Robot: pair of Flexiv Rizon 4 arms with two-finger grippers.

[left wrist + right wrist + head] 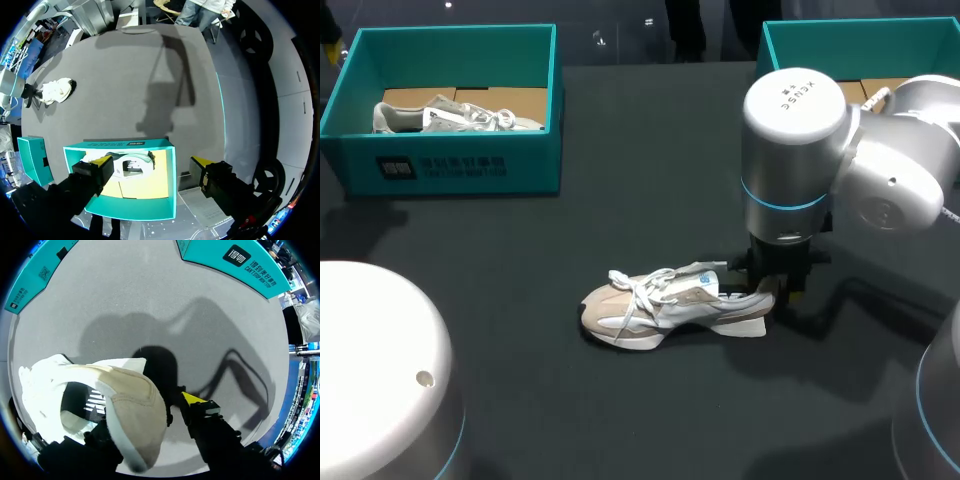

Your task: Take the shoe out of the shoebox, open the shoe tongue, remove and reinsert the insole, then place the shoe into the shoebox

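The shoe [665, 305] lies upright on its sole near the middle of the tabletop [650, 180], a little toward the near edge, with its toe toward the left edge and its heel toward the right edge. The right end effector [775, 280] stands at the heel, with the heel collar right against it. It is not clenched on the heel, only straddling it. The left end effector [151, 162] is released, its yellow tips spread wide, and hangs over the teal shoebox [450, 165] at the far left corner. That box holds a second shoe [450, 115]. Another shoebox [790, 40] sits at the far right corner, partly behind the right arm. With the shoe out on the tabletop, the step in hand looks like opening the tongue [707, 282]. To do it well, the right arm should probably pin the heel down and keep the sole flat so the shoe cannot slide or roll. The left arm should come in from the toe side, take the tongue near its top edge above the loose laces [640, 285], and draw it up and forward without snagging a loop.
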